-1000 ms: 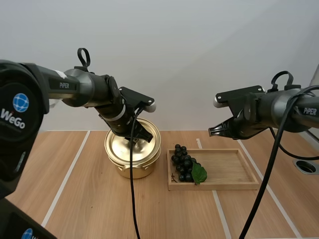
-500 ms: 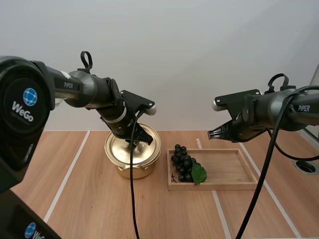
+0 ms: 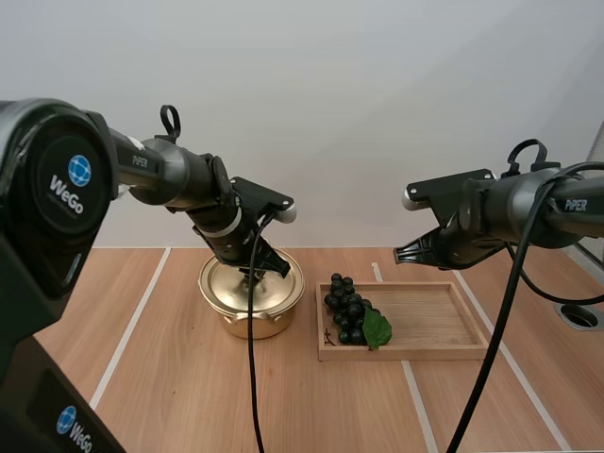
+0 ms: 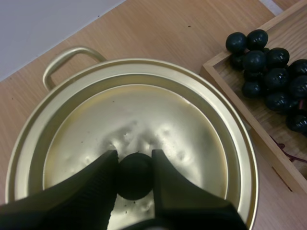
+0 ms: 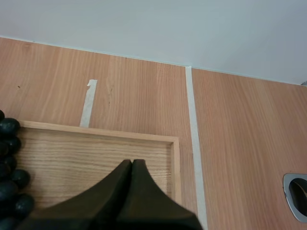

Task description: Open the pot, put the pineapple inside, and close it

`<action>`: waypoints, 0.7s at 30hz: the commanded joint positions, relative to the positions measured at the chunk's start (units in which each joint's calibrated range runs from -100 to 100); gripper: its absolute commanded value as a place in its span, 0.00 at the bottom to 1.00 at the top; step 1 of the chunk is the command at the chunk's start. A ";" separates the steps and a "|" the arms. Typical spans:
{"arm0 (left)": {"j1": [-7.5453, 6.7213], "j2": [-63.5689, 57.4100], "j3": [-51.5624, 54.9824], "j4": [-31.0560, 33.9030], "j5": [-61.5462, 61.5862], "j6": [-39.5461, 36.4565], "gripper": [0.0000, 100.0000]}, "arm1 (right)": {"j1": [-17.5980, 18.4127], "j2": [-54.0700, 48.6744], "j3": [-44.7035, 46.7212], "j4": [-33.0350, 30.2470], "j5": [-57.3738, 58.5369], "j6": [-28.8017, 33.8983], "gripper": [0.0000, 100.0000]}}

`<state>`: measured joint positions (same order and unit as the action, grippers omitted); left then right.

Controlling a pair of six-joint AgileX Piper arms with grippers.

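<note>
One pot stands left of centre in the high view, its one lid in place. The left gripper pinches the lid's single knob (both fingers touching it). The right gripper, at frame right, has fingers pressed together on nothing, above one tray. One grape bunch lies at the tray's left end.

Right gripper fingers pressed together as one dark wedge, nothing between them; tips over bare floor of wooden tray, near its corner; bunch of dark grapes in tray, apart from tips; tray on wooden table; long white tape line just beside tray's short rim; short white tape strip beyond long rim; metal-ringed hole in table past the line; pale wall behind.
</note>
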<state>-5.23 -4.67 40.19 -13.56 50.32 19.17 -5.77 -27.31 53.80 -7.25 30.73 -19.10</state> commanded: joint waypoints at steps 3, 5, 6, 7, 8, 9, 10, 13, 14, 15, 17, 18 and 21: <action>-0.06 1.17 0.32 -0.25 -1.94 0.69 0.00 | -0.19 -0.15 0.28 -0.38 -0.30 -0.27 0.00; -0.06 1.29 0.32 -0.28 -2.03 0.69 0.00 | -0.19 -0.15 0.28 -0.38 -0.30 -0.27 0.00; -0.06 1.40 0.32 -0.28 -2.03 0.69 0.00 | -0.19 -0.15 0.28 -0.38 -0.30 -0.27 0.00; -0.06 1.54 0.32 -0.28 -2.03 0.69 0.00 | -0.19 -0.15 0.28 -0.38 -0.30 -0.27 0.00; -0.06 1.66 0.32 -0.28 -1.86 0.69 0.00 | -0.19 -0.15 0.28 -0.38 -0.30 -0.27 0.00; -0.06 1.79 0.32 -0.28 -1.44 0.69 0.00 | -0.19 -0.15 0.28 -0.38 -0.30 -0.27 0.00; -0.06 1.95 0.32 -0.28 -0.84 0.69 0.00 | -0.19 -0.15 0.28 -0.38 -0.30 -0.27 0.00; -0.06 2.09 0.32 -0.17 -0.69 1.79 0.01 | -0.19 -0.15 0.28 -0.38 -0.30 -0.27 0.00; -0.06 2.09 0.32 -0.17 -0.69 1.91 0.04 | -0.19 -0.15 0.28 -0.38 -0.30 -0.27 0.00; -0.06 2.09 0.32 -0.17 -0.91 1.91 0.08 | -0.19 -0.15 0.28 -0.38 -0.30 -0.27 0.00; -0.06 2.09 0.32 -0.17 -1.79 1.91 0.23 | -0.19 -0.15 0.28 -0.38 -0.30 -0.27 0.00; -0.06 2.09 0.20 -0.17 -1.75 1.91 0.31 | -0.19 -0.15 0.28 -0.38 -0.30 -0.27 0.00; -0.06 2.09 -0.06 -0.07 -1.75 1.91 0.65 | -0.19 -0.15 0.28 -0.38 -0.30 -0.27 0.00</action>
<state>-5.23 -3.07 40.08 -14.32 48.33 20.53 -5.77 -27.31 53.80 -7.25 30.73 -19.10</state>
